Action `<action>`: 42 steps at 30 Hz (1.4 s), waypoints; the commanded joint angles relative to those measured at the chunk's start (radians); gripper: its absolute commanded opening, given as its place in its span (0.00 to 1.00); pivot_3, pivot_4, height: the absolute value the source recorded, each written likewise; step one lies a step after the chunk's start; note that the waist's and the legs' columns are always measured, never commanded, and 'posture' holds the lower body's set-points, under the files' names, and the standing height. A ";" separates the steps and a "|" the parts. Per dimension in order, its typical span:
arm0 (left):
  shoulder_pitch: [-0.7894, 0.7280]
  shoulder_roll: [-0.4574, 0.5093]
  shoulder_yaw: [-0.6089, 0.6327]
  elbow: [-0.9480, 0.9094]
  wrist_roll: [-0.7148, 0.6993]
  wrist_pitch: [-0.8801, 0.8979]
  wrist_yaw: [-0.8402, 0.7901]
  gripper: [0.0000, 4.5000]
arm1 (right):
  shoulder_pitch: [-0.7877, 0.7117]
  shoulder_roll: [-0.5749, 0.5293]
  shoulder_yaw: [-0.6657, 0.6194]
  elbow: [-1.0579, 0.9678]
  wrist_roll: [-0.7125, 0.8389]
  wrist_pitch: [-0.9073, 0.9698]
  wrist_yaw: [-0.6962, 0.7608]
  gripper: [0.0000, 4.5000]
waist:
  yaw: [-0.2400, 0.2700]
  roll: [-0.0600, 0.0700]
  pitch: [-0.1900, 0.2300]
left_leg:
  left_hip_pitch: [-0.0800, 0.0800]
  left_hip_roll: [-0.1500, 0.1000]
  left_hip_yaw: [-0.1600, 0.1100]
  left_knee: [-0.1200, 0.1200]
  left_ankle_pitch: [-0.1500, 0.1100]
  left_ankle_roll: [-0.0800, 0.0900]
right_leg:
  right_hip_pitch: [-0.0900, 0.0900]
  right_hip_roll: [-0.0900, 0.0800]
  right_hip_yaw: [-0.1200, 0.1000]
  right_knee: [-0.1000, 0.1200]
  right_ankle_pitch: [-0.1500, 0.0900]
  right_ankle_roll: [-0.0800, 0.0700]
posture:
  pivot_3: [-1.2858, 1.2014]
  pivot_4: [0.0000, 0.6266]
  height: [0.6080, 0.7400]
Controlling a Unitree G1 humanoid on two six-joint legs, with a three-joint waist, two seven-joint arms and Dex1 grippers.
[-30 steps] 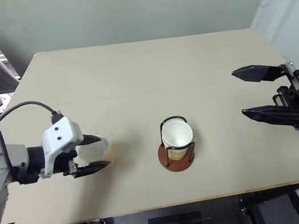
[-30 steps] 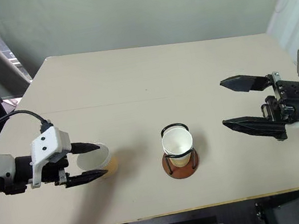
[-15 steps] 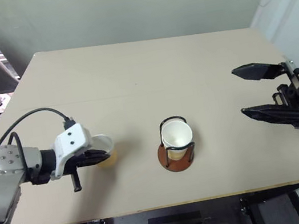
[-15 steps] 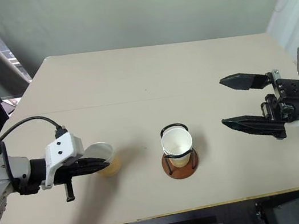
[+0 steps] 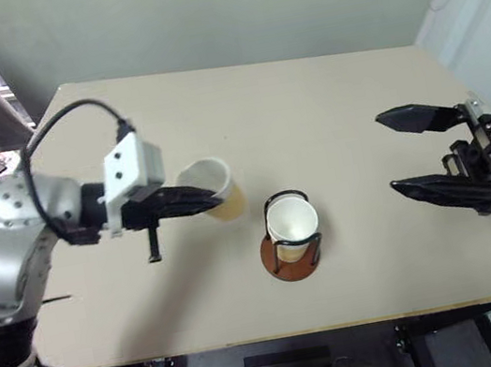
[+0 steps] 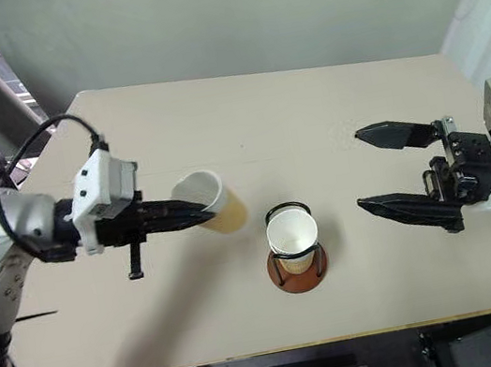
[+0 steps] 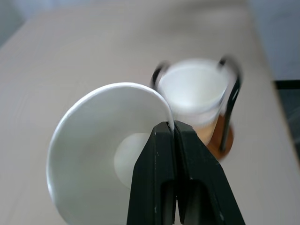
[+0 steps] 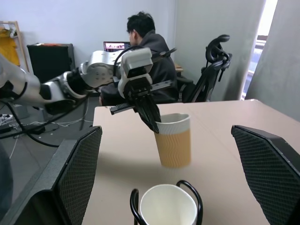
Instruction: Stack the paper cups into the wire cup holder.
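pale tan tabletop (image 5: 328,112) spreads under both my arms, with a grey wall behind it and, in my right wrist view, a person seated at a desk beyond the far edge. my left gripper (image 5: 199,198) is pinched shut on the rim of one paper cup (image 5: 213,189), one finger inside the white wall and one outside, and the cup hangs clear of the table, upright. just ahead of my fingertips and a little lower stands the wire cup holder (image 5: 289,254), with a nested cup (image 5: 290,220) already sitting in it, mouth up between the black arches. to do this step well i judge i should bring my cup directly above that open mouth, keep it plumb, and lower it straight so the base slips inside without snagging a wire arch; a rim pinch lets the cup swing, so slow travel seems wise. my right gripper (image 6: 402,167) waits beyond the holder with its jaws spread wide and nothing in them, well apart from my path. open table lies all round the holder, though its near edge sits closer than the others.
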 commanded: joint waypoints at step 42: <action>-0.137 -0.188 -0.213 0.034 0.121 -0.092 -0.136 0.76 | 0.099 -0.010 -0.072 -0.060 0.004 -0.051 -0.027 1.00 | 0.001 0.000 0.000 | 0.000 0.000 -0.001 0.003 0.000 0.001 | 0.002 0.000 0.001 -0.002 0.002 0.005 | 0.52 0.24 1.00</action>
